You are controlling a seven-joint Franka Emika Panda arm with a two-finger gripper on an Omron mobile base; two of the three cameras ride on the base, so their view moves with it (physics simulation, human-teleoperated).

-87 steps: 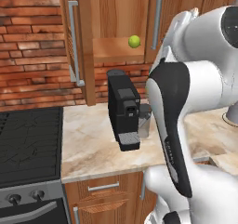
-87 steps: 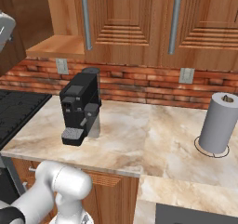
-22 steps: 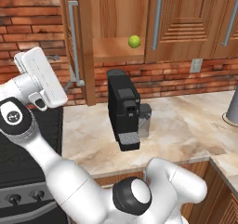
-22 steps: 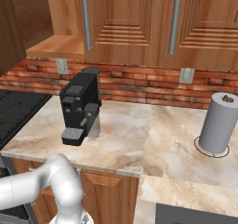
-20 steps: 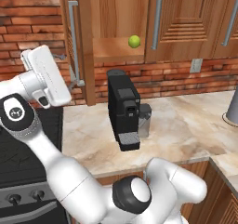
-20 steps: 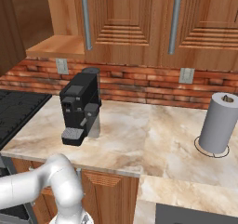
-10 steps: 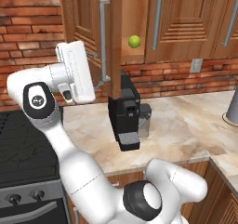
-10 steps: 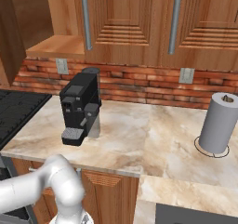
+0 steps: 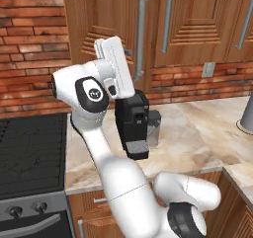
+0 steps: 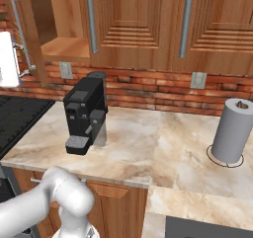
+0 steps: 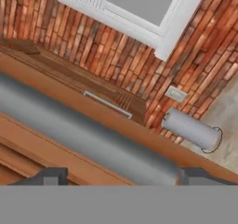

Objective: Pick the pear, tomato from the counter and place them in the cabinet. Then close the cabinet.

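In the hand view my gripper is open, with its two fingertips spread along a long silver bar handle that runs right across in front of them. My white hand is held just off the brown cabinet door, with its fingertips at that handle. From the right side the door stands partly open and shows the wooden shelf. The pear and the tomato are hidden. The beige counter lies below.
A black coffee machine stands on the counter under my hand. A grey paper towel roll stands at the right. The black stove top lies to the left. The other cabinet doors are shut.
My hand has swung right with the cabinet door, which has turned from wide open to nearly shut. In the left base view the pear on the shelf is now covered by the door.
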